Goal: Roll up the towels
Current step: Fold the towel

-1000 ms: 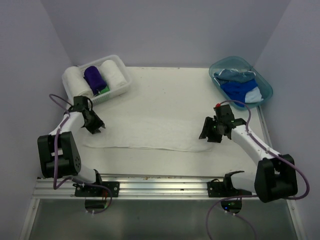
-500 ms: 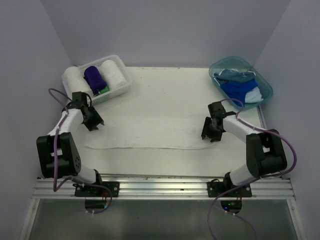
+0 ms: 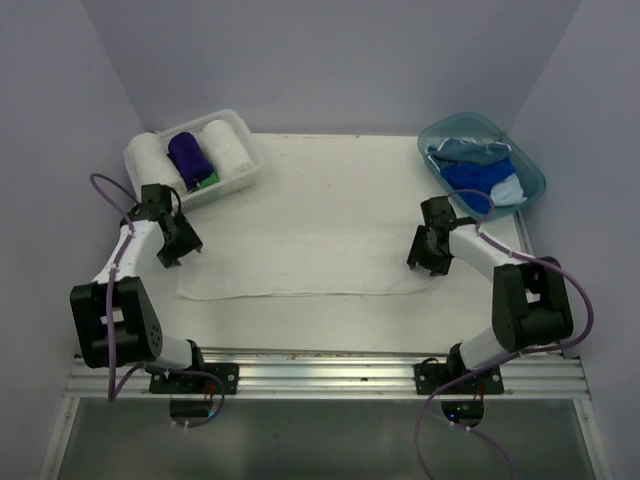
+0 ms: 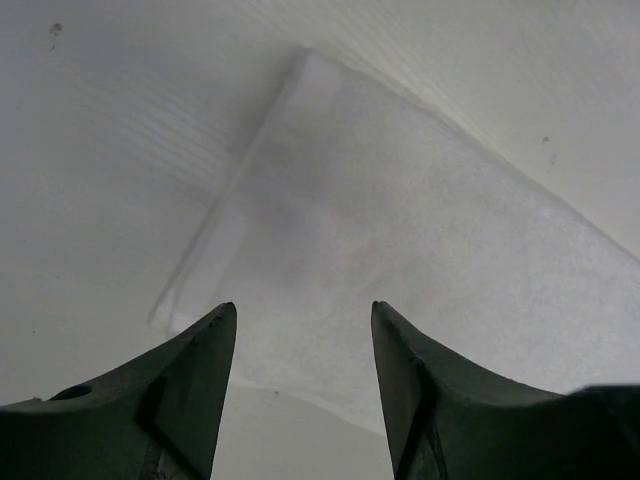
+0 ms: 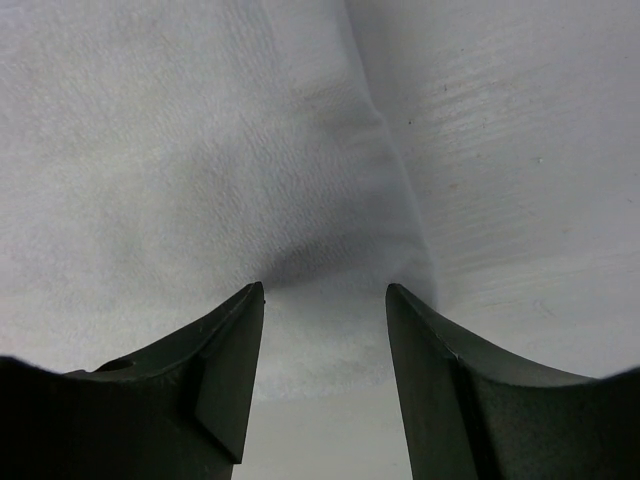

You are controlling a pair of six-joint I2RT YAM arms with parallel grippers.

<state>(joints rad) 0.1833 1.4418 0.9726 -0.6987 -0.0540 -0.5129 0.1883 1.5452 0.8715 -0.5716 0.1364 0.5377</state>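
1. White flat towel (image 3: 300, 262) lies spread as a long strip across the lower middle of the top view, on the table (image 3: 330, 180). Whether it is single or folded cannot be told.
2. Left gripper (image 3: 180, 256) is at the strip's left end, lower left of the frame. Its jaws are parted with nothing between them. In the left wrist view, the towel's corner lies just beyond the two fingertips (image 4: 200, 360), and cloth shows in the gap.
3. Right gripper (image 3: 428, 264) is at the strip's right end, right of centre. Its jaws are parted and nothing is gripped. In the right wrist view, a slightly rumpled towel edge runs up the middle of the frame above the gap. Contact with the cloth cannot be told.
4. Upper left: the lattice basket (image 3: 243, 172) holds two white rolled towels (image 3: 228, 145) with a purple roll (image 3: 188, 155) between them. A bit of green cloth (image 3: 207, 181) shows at the near side.
5. Upper right: the teal tub (image 3: 478, 124) holds a loose royal blue towel (image 3: 478, 180). Pale blue cloth (image 3: 510, 190) lies at its right.
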